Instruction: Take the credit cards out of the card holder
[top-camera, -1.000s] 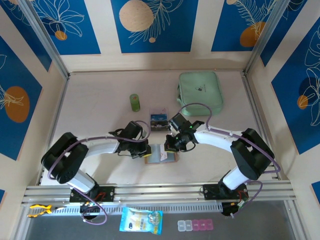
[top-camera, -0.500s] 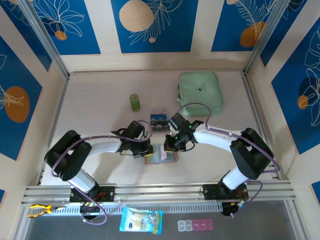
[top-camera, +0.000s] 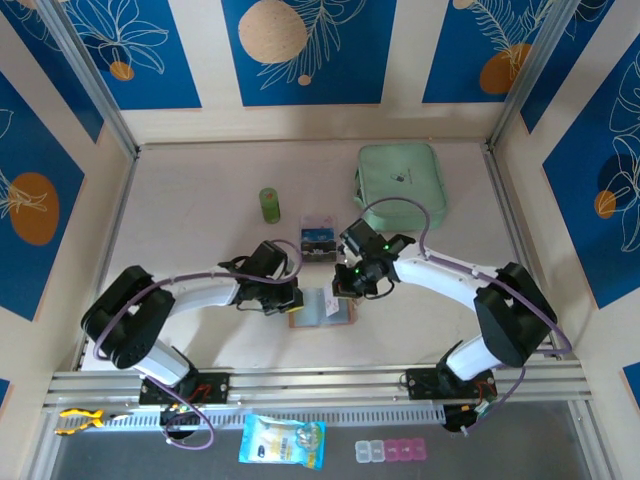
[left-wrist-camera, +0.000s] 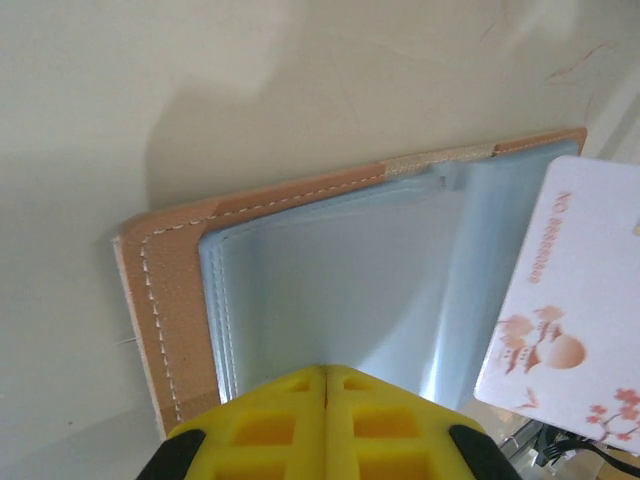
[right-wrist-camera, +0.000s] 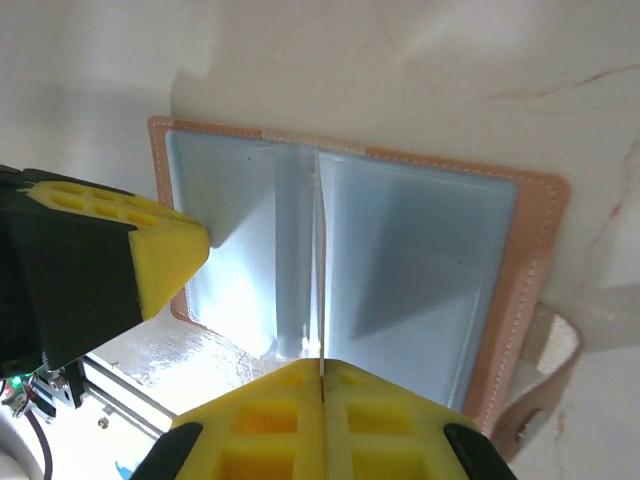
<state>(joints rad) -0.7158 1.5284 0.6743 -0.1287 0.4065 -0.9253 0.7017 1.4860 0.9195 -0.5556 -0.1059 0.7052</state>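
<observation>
Left gripper (left-wrist-camera: 325, 385): yellow fingers pressed together with nothing between them, tips down on one grey pocket page of the card holder (left-wrist-camera: 180, 290). The holder lies open and flat on the table (top-camera: 200, 200), directly under and ahead of those tips, with its stitched tan border wrapping the page's outer corner. Right gripper (right-wrist-camera: 322, 375): also closed, pinching a pale card (left-wrist-camera: 565, 300) by one end. On the right wrist cam the card is edge-on, a thin line running straight out from the finger seam over the holder's centre fold. On the left wrist cam its face shows white with pinkish print, tilted, off to the side of the left fingers above the far page. I can't tell whether its far end still touches the pocket. The snap tab (right-wrist-camera: 545, 370) hangs off the tan border just beside the right fingers. From the top cam both grippers meet over the holder, left at one end, right over the other half. Just beyond the right gripper sits a clear tray (top-camera: 318, 240) with dark cards (top-camera: 318, 243) in it. A green cylinder (top-camera: 269, 205) stands beyond the left gripper, and a mint pouch (top-camera: 400, 185) lies well beyond the right gripper.
</observation>
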